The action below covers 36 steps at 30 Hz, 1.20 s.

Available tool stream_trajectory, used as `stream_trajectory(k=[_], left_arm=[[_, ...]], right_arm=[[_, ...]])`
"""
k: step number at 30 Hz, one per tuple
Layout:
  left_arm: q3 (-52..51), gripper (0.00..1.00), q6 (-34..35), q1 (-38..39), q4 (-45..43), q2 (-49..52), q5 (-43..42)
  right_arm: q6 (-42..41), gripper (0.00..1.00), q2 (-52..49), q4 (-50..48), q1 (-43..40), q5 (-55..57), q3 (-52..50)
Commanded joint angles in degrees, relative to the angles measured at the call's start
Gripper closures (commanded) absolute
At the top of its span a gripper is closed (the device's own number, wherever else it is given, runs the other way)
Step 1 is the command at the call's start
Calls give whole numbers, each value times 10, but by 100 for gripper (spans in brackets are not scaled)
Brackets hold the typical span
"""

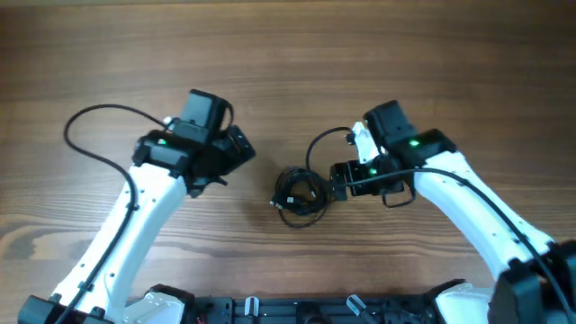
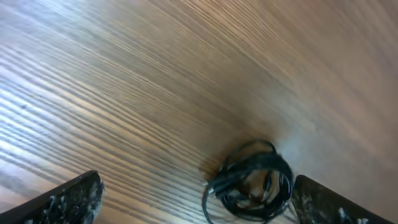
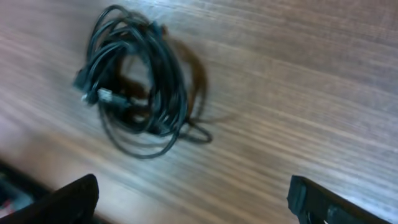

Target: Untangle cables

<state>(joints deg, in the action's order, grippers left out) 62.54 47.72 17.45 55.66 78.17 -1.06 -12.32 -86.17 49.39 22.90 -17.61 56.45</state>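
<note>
Left claw (image 2: pixel 198 202): wide open, holds nothing; its two fingers (image 2: pixel 74 198) sit far apart.
Right claw (image 3: pixel 193 200): wide open too, holds nothing, just beside the cables (image 1: pixel 300 196).
Cables: thin black cords in one tangled round bunch, lying on the desk (image 1: pixel 297 54) between the two claws, nearer the right one.
Plug (image 3: pixel 102 95): a small end sticking out of the bunch.

- The cables (image 3: pixel 134 87) are smeared by blur in the right wrist view. How many cords make the knot, and which plug ends which, cannot be told.
- Left claw (image 2: pixel 196 186): only two fingertips (image 2: pixel 68 202) show, and the lower edge cuts off the rest.
- Right claw (image 3: pixel 193 183): likewise cut off, with two dark tips at the bottom corners.
- Overhead, the knot is too small to trace one cord.
</note>
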Motion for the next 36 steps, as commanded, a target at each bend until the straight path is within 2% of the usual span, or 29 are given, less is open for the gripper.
stream_trajectory(k=[1,5,7,9,10,11,12,14,15,17,18,19,22,25,27,31,36], left_arm=[[4,0,9,-49,10,4,-26],[4,0,9,-54,9,4,-25],[4,0,8,-54,10,4,-25],[4,0,7,-54,11,4,-25],[4,0,7,-54,10,4,-25],[3,0,7,-54,10,4,-25],[4,0,7,-54,10,4,-25],[3,0,7,-54,10,4,-25],[3,0,7,-54,10,4,-25],[3,0,7,-54,10,4,-25],[3,0,7,-54,10,4,-26],[3,0,-3,-53,9,4,-46],[3,0,-56,-53,2,4,-112],[3,0,-137,-50,9,4,-215],[3,0,-143,-39,12,4,-228],[3,0,-143,-3,10,4,-228],[3,0,-143,32,-6,4,-228]], right_arm=[[11,0,-36,-31,21,38,2],[43,2,-75,-68,53,39,1],[49,16,-93,-72,54,39,0],[49,23,-114,-83,54,39,0],[48,35,-120,-87,56,38,0],[46,52,-124,-90,56,38,0],[43,60,-125,-92,56,38,0],[30,63,-125,-97,56,31,0],[31,69,-125,-97,56,23,0],[31,96,-125,-97,56,-2,1],[30,95,-125,-97,56,-23,1],[16,96,-125,-98,56,-137,13],[12,96,-114,-93,56,-248,49],[-49,96,-63,-91,55,-300,102],[-88,96,-21,-104,56,-309,136],[-199,96,61,-231,56,-310,144],[-311,96,89,-372,56,-352,144]])
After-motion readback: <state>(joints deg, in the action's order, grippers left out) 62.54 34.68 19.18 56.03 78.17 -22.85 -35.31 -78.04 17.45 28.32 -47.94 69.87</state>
